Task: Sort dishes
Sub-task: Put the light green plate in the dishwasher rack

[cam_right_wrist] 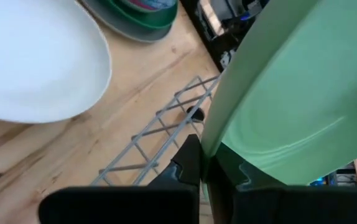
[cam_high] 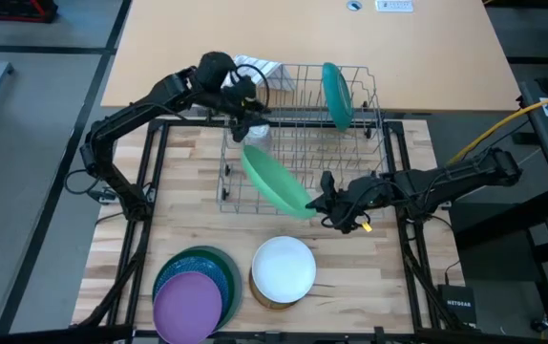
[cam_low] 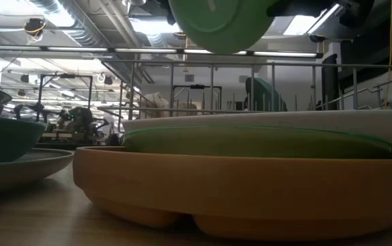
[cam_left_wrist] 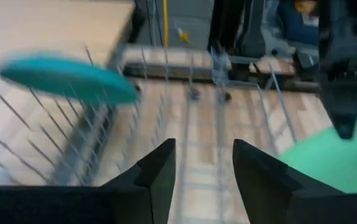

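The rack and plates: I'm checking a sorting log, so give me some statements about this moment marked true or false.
1. The right gripper grips the green plate by its rim. True.
2. The teal plate lies flat on the table. False: it stands on edge in the rack.
3. The left gripper is open and holds nothing. True.
4. The purple plate is in the rack. False: it tops a stack on the table.
5. The white plate sits on top of a stack near the table's front. True.
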Tool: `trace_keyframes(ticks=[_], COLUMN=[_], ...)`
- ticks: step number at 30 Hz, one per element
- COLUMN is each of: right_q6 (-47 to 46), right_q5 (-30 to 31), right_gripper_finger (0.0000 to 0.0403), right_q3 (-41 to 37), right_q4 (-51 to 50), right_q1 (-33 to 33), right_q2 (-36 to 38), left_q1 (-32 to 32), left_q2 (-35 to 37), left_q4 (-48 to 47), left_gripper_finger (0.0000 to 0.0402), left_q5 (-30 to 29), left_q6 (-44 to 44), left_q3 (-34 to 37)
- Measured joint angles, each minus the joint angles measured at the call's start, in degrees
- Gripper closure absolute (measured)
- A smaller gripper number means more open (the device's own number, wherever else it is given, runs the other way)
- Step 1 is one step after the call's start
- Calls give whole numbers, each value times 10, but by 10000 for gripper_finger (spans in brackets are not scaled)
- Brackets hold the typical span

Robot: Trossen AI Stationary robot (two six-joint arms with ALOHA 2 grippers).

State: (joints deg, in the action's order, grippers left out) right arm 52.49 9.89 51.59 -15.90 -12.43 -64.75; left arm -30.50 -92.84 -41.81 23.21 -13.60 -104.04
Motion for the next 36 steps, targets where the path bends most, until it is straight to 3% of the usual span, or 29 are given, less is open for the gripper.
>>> trace_keyframes(ticks=[7, 13, 27, 36], right_q6=[-4, -16, -77, -101], right_q5=[0, -2, -48, -51], right_gripper_finger=[393, 391, 392, 392], right_q3=[0, 0, 0, 0], right_q4=[-10, -12, -27, -27], right_q1=[0, 0, 0, 1], right_q2=[0, 0, 0, 0], left_q1=[3, 31, 139, 163], left_q2=[1, 4, 15, 16], left_q4=[21, -4, -130, -134], left_gripper_finger=[256, 258, 263, 263], left_q5=[3, 50, 68, 66], left_q6=[-36, -35, -83, -58], left_q3=[-55, -92, -93, -93])
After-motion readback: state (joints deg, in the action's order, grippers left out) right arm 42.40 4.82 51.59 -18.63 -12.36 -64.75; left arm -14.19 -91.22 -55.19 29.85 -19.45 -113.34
